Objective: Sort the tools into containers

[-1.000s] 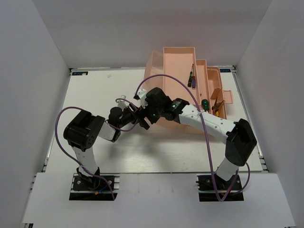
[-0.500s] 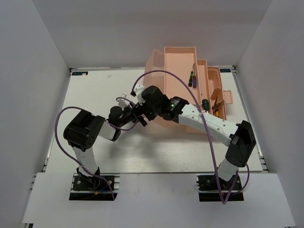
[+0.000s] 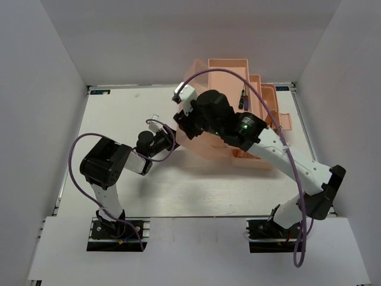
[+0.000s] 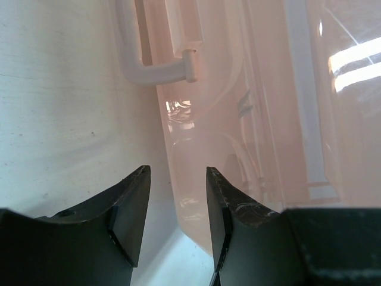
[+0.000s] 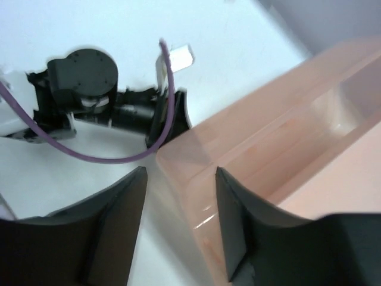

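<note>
The salmon-pink toolbox [image 3: 225,70] stands at the far right of the table, its translucent lid [image 3: 199,136] tilted toward the left. A slim dark screwdriver [image 3: 241,98] shows in a tray compartment, with a purple one beside it. My left gripper [image 3: 165,138] is open, its jaws on either side of the lid's rim [image 4: 190,179], below the pale lid handle [image 4: 156,70]. My right gripper [image 3: 182,121] is open above the lid's corner [image 5: 196,179], one jaw on each side of the wall. The left gripper [image 5: 175,113] also shows in the right wrist view.
White walls close in the table on the left, back and right. The right arm stretches across the toolbox's trays [image 3: 280,119]. Purple cables loop over both arms. White table [image 3: 119,113] lies left of the toolbox.
My right gripper has risen almost straight up, and the arm stretched out. The lid now looks more raised. The left gripper has stayed put.
</note>
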{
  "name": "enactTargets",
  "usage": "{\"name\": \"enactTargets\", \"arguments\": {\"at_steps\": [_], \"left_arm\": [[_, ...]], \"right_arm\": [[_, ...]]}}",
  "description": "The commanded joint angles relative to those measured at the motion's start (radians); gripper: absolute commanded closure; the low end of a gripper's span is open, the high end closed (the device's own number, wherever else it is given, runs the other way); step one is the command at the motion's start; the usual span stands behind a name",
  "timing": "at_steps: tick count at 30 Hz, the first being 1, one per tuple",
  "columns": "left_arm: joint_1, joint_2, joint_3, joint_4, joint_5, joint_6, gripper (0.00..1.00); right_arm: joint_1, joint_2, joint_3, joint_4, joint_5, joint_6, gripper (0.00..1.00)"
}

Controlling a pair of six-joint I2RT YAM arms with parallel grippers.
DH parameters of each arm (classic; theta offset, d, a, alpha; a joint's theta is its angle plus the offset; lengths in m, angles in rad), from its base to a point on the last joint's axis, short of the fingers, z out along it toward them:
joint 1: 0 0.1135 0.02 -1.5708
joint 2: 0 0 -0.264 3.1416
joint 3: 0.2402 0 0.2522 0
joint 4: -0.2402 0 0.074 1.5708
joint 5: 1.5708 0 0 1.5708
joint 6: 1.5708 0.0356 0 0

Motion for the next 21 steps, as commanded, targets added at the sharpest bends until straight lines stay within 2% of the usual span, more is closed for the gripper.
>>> {"name": "enactTargets", "arguments": {"at_steps": [1,2,3,4,5,7,8,9,10,15,16,17,19,20,21], "left_arm": [[-0.010,-0.002,0.039,0.057,0.027,-0.009,0.47],[-0.010,-0.002,0.039,0.057,0.027,-0.009,0.47],[-0.010,-0.002,0.039,0.057,0.027,-0.009,0.47],[-0.010,-0.002,0.039,0.045,0.027,-0.009,0.47],[-0.010,-0.002,0.039,0.045,0.027,-0.009,0.47],[-0.010,-0.011,0.050,0.036,0.027,0.000,0.47],[-0.010,-0.011,0.050,0.036,0.027,0.000,0.47],[-0.010,-0.011,0.059,0.025,0.038,0.000,0.47],[-0.010,-0.011,0.070,0.016,0.038,0.000,0.47],[-0.010,-0.020,0.108,-0.006,0.057,0.029,0.47],[-0.010,-0.020,0.120,-0.016,0.067,0.029,0.47],[-0.010,-0.029,0.120,-0.017,0.067,0.040,0.47],[-0.010,-0.030,0.149,-0.041,0.087,0.051,0.47],[-0.010,-0.030,0.149,-0.041,0.087,0.051,0.47],[-0.010,-0.030,0.160,-0.041,0.096,0.063,0.47]], "right_arm": [[-0.003,-0.054,0.085,-0.020,-0.003,-0.050,0.48],[-0.002,-0.057,0.099,-0.023,0.020,-0.095,0.61],[0.001,-0.057,0.116,0.003,0.110,-0.111,0.74],[-0.002,-0.068,0.107,0.065,0.252,-0.134,1.00],[-0.006,-0.073,0.107,0.110,0.329,-0.176,1.00],[-0.060,-0.092,0.005,0.361,0.666,-0.294,1.00],[-0.086,-0.109,-0.028,0.447,0.716,-0.374,1.00],[-0.188,-0.131,-0.106,0.579,0.718,-0.387,1.00],[-0.228,-0.146,-0.120,0.580,0.718,-0.369,1.00],[-0.517,-0.217,-0.258,0.428,0.623,-0.191,1.00],[-0.586,-0.220,-0.289,0.345,0.576,-0.139,1.00],[-0.664,-0.218,-0.322,0.322,0.535,-0.096,1.00],[-0.732,-0.214,-0.361,0.277,0.456,-0.053,1.00],[-0.829,-0.197,-0.393,0.267,0.432,-0.018,1.00],[-0.861,-0.176,-0.393,0.250,0.340,-0.002,1.00]]}}
